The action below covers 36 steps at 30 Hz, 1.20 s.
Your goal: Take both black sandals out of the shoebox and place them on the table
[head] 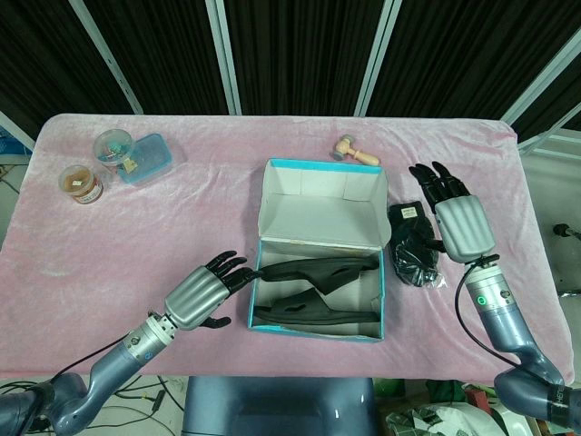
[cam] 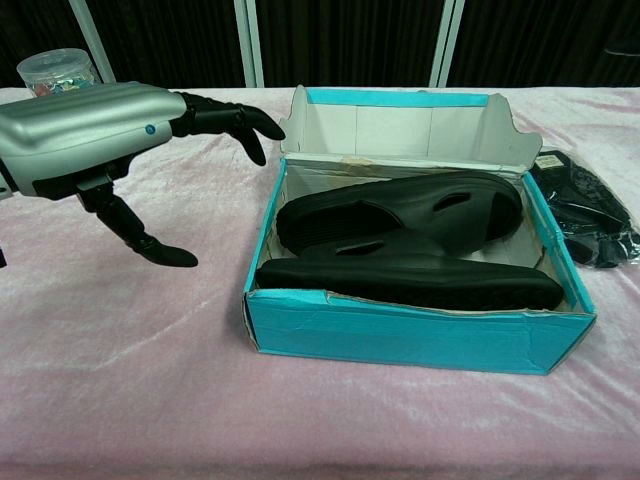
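Observation:
An open teal shoebox sits mid-table with its lid flap standing up at the back. Two black sandals lie inside: one toward the back, one along the front wall. My left hand hovers just left of the box, fingers spread and reaching toward the box's left wall, holding nothing. Right of the box, my right hand is raised, fingers apart and empty; the chest view does not show it.
A crumpled black bag lies right of the box, under the right hand. A wooden mallet toy lies behind the box. At the far left stand a blue container and two small jars.

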{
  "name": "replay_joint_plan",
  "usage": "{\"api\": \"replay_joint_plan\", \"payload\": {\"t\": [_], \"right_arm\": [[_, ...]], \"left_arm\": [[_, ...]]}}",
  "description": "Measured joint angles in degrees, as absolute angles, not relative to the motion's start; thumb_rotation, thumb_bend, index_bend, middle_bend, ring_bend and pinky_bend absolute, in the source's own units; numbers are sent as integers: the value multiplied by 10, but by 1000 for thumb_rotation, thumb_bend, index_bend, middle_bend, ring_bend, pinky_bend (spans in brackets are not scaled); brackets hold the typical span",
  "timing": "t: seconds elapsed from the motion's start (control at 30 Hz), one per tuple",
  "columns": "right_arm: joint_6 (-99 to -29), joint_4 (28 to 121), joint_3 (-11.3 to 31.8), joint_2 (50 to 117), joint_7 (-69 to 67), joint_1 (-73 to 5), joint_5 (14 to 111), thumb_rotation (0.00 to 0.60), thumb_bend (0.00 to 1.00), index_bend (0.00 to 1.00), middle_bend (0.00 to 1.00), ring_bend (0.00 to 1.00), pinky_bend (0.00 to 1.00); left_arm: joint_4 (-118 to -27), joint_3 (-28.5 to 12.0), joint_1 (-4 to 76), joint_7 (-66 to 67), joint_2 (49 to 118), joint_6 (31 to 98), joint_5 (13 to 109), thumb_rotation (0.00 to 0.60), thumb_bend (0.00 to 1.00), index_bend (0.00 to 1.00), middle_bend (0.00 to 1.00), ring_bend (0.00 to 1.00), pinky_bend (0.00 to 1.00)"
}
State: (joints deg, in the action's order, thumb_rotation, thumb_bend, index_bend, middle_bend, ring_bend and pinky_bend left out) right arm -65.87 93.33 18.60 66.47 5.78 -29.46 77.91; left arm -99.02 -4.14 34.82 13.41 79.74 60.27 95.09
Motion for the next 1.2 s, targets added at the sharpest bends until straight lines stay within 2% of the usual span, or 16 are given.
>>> {"api": "replay_joint_plan", "payload": {"t": [0.37,0.63,0.93,1.2], "right_arm": [[-679,942,175,655,58,-284,774,600,105,0,78,32,201],[-717,952,140,647,50,-241,781,600,105,0,78,32,201],[-760,947,99,649,49,-197,805,600,106,0,78,32,201],[-762,939,93,647,47,-188,800,600,105,0,76,25,201]], "left_arm": [[-993,-45,357,138,797,607,944,600,0,140,238,123,118],[-1012,-61,381,153,805,587,931,600,44,184,249,158,146],[-1026,-89,421,202,834,533,870,600,62,192,242,177,224],[-1031,-100,446,277,890,516,810,600,50,200,262,213,258]]}}
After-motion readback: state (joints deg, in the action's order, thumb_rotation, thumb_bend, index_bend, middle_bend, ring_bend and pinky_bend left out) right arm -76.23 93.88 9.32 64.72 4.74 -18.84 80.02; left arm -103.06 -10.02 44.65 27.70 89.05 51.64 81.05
